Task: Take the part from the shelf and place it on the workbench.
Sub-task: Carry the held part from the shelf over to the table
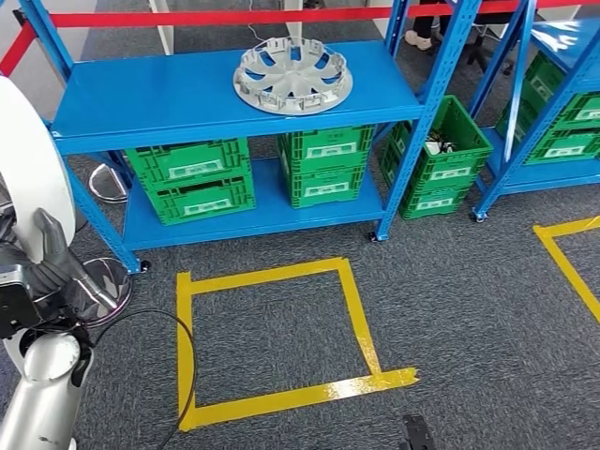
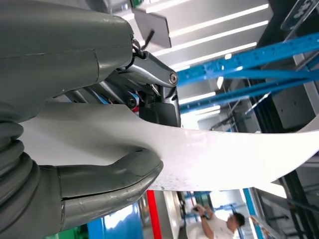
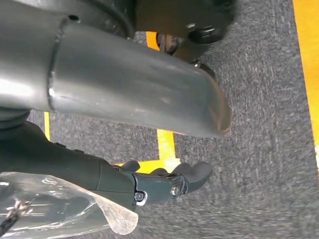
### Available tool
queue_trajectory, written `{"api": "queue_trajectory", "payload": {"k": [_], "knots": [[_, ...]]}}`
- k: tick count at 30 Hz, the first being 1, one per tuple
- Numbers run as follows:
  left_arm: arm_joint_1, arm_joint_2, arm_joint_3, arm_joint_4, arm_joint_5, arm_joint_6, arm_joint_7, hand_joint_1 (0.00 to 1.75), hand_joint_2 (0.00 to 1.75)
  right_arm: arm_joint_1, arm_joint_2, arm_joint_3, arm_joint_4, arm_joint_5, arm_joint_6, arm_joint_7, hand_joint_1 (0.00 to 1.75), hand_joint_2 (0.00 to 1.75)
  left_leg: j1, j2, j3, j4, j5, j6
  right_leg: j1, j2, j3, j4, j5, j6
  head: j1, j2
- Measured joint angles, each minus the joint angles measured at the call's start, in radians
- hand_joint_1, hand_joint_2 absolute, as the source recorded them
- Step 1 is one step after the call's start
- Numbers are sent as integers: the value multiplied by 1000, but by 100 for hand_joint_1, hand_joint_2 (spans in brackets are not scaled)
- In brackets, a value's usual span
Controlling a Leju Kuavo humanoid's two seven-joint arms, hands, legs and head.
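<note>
My left hand [image 1: 52, 272] grips a white round part [image 1: 28, 159] by its rim at the far left of the head view, held up on edge beside the blue shelf [image 1: 177, 94]. In the left wrist view the thumb [image 2: 112, 177] and fingers [image 2: 158, 74] clamp the white part [image 2: 233, 154] from both sides. A silver wheel cover [image 1: 292, 75] lies flat on the shelf's top board. My right hand [image 3: 124, 94] hangs over the grey carpet with its fingers [image 3: 173, 184] stretched out and nothing in it.
Green crates [image 1: 191, 178] fill the shelf's lower board, and a second blue shelf [image 1: 559, 84] stands to the right. A yellow tape square [image 1: 276, 337] marks the carpet, with a black cable [image 1: 186, 375] across its left side. A person [image 2: 222, 224] stands in the distance.
</note>
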Motion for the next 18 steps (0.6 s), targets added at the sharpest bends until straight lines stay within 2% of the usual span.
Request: {"api": "queue_trajectory", "payload": {"k": [2,3,4,6,8,10,12,13,14,15,17,18], "knots": [[-3,0,-1,0,35,-14,-8,175,175,-3,-1,1,0,1,2,1,0,0,-7,17,0,2,-1,-2,11,-37,72,-134,42,-14,-1,0],[-4,-1,-1,0,50,-19,-12,175,175,-5,-1,2,0,1,2,2,0,0,-10,26,-1,3,0,-4,15,-49,90,-169,50,-19,-1,0],[-5,-1,-1,0,60,-24,-17,175,175,-5,-1,3,0,1,3,2,0,0,-12,34,-2,4,1,-8,19,-53,96,-182,50,-23,-2,0],[-7,-3,-4,-1,71,-29,-23,175,175,-1,-1,3,0,1,4,3,0,0,-11,47,-2,4,1,-16,16,-35,94,-185,59,-32,-1,0],[-11,-5,-10,-2,75,-34,-30,175,175,0,-1,3,0,-1,7,0,0,0,-7,19,-13,35,-27,-27,10,-17,93,-191,69,-43,-3,0],[-15,-5,-15,-4,80,-37,-33,175,175,1,-1,3,0,-5,14,-8,0,0,0,-26,-54,144,-93,-38,7,4,91,-194,75,-51,-7,0],[-16,-6,-22,-4,84,-40,-34,175,175,4,-1,3,0,-9,20,-14,0,0,3,-39,-104,268,-142,-44,7,27,87,-192,78,-53,-8,0],[-16,-6,-26,-4,84,-42,-35,175,175,8,-1,3,0,-12,22,-16,0,0,4,-40,-111,288,-141,-44,7,39,85,-191,79,-52,-8,0],[-17,-7,-30,-5,84,-44,-36,175,175,11,-1,3,0,-15,23,-17,0,0,5,-41,-100,269,-120,-44,7,51,84,-189,80,-51,-8,0],[-18,-7,-35,-7,84,-45,-37,175,175,13,-1,3,0,-18,24,-18,0,0,6,-47,-72,215,-85,-43,7,63,84,-187,80,-50,-8,0],[-22,-8,-44,-13,83,-48,-39,175,175,16,-1,2,0,-19,25,-19,0,0,12,-90,-7,82,-30,-38,7,85,79,-180,81,-46,-8,0],[-24,-8,-47,-16,83,-48,-40,175,175,15,-1,2,0,-19,25,-20,0,0,14,-110,12,38,-19,-36,6,95,73,-177,83,-40,-8,0]]}}
